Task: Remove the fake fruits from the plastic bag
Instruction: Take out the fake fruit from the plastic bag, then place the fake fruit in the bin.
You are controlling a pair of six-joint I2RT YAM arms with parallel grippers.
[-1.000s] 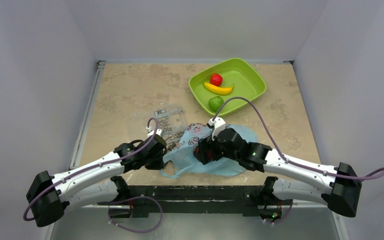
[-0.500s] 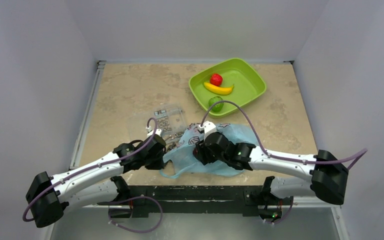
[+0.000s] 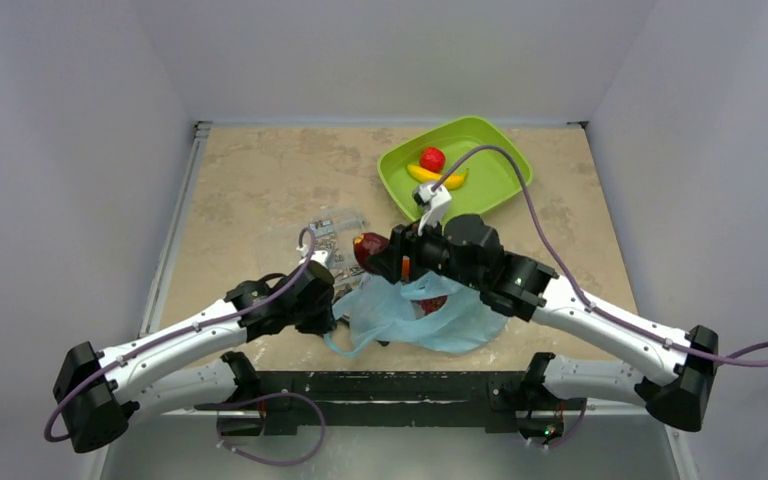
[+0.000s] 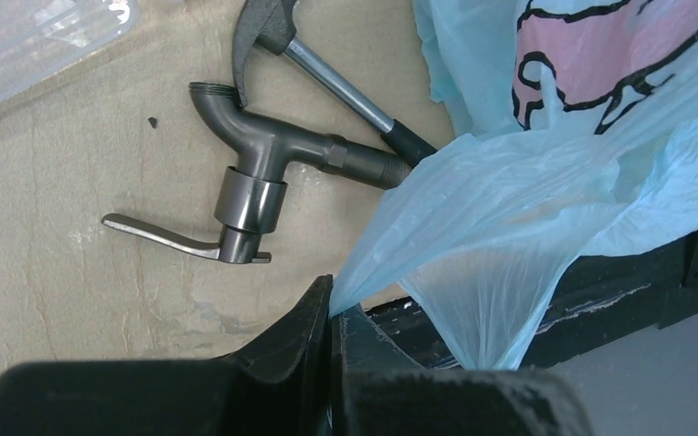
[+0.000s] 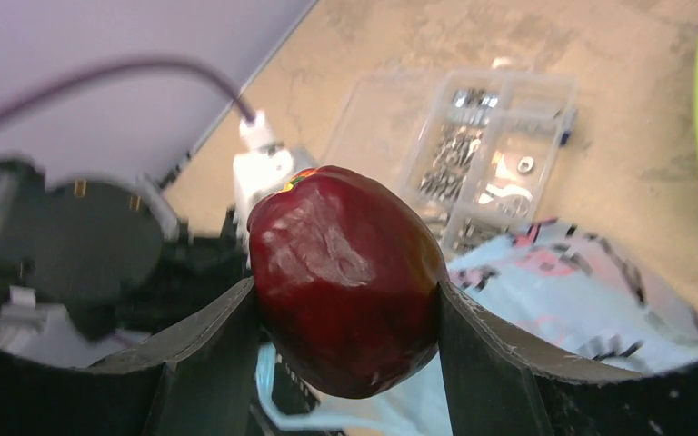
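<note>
The light-blue plastic bag point(image 3: 415, 315) lies crumpled near the table's front edge, with a reddish fruit point(image 3: 432, 304) showing through it. My left gripper point(image 3: 332, 300) is shut on the bag's left edge; in the left wrist view the jaws point(image 4: 332, 313) pinch the bag point(image 4: 527, 182). My right gripper point(image 3: 375, 250) is lifted above the bag and is shut on a dark red apple-like fruit point(image 3: 366, 246), large between the fingers in the right wrist view point(image 5: 345, 277). A red fruit point(image 3: 432, 158) and a yellow banana point(image 3: 438, 178) lie in the green tray point(image 3: 500, 165).
A clear box of metal screws point(image 3: 335, 235) lies left of the bag, also in the right wrist view point(image 5: 486, 145). A dark metal faucet point(image 4: 264, 173) and a hammer point(image 4: 327, 77) lie on the table beside the bag. Grey walls enclose the table.
My right gripper has come up out of the bag holding the dark red fruit and moved away from the front edge. The bag has been pulled up. The left gripper has stayed put.
</note>
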